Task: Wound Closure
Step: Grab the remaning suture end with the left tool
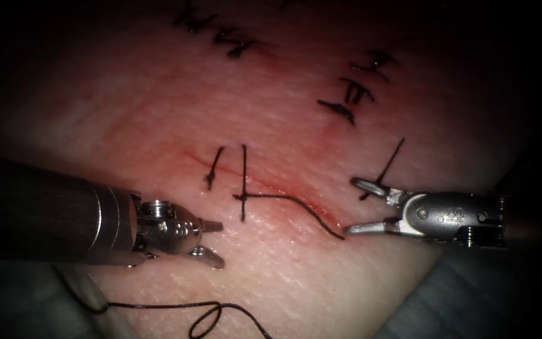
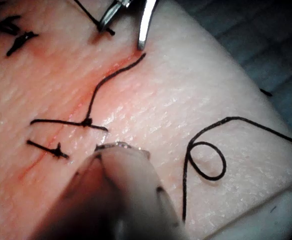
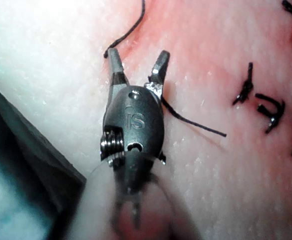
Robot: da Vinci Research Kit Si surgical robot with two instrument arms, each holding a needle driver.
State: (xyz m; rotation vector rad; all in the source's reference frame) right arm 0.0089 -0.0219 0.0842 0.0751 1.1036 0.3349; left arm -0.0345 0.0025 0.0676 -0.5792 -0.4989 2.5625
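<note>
Both steel pincers, left and right, gape empty beside the pink tissue's cut; the knotted black thread tail lies loose, so any grasp should be gentle.

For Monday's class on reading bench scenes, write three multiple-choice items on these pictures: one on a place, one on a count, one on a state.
1. The loose thread loop lies:
A. on the tissue, nearest the left tool
B. around the right tool
C. across the cut

2. Tools holding something:
A. two
B. one
C. none

3. The right tool's jaws are:
A. open
B. shut on tissue
C. shut on thread

Answers: A, the loop lies on the tissue below the left tool; C, both tools' jaws gape empty; A, its jaws stand apart near a thread tail.
</note>
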